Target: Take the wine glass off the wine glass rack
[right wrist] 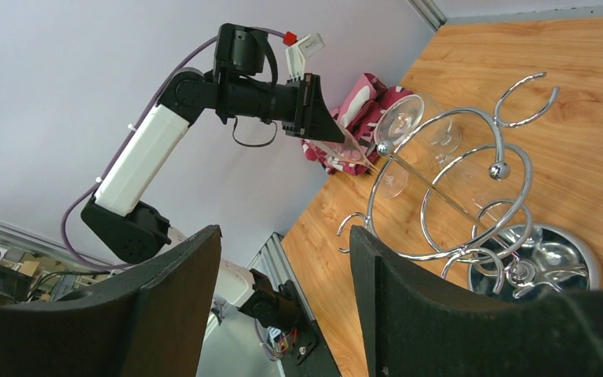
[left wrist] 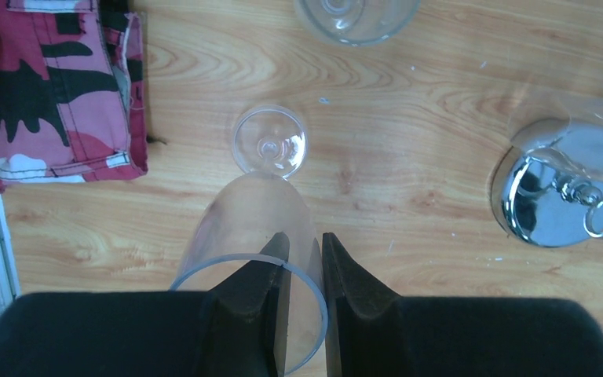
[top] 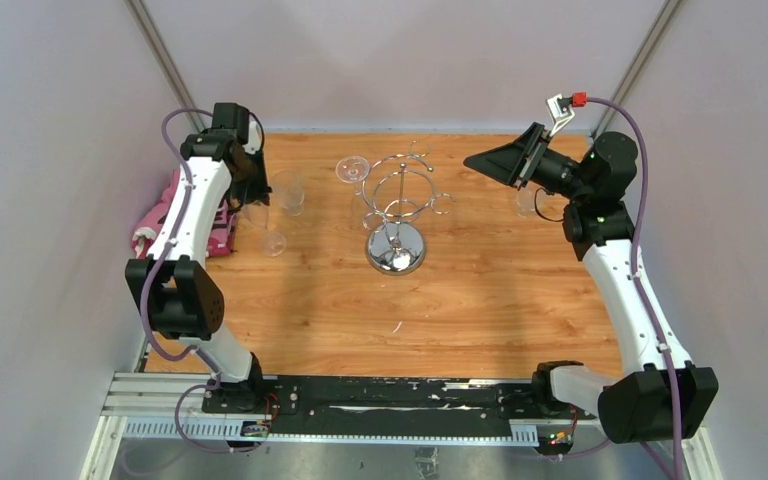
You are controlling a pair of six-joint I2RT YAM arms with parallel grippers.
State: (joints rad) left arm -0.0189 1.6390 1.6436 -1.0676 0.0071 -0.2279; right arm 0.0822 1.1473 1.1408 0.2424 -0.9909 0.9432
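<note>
Hard to see: clear wine glass (left wrist: 243,212), faint against the wood, rim partly behind left end effector (left wrist: 305,239) | Grip: left end effector clamps the glass wall, one jaw inside | Place: near desk's (top: 480,300) left edge, well apart from wine glass rack (top: 396,248) at centre | Right end effector (top: 475,160): spread wide, raised right of rack

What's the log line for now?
left gripper: shut on glass rim | right gripper: open, empty | rack: hung glass

Four wine glasses (top: 352,168) (top: 288,190) (top: 268,238) (top: 527,203), one wine glass rack (top: 396,252), one pink patterned cloth (left wrist: 47,86) and two robot arms (top: 185,215) (top: 620,275).
</note>
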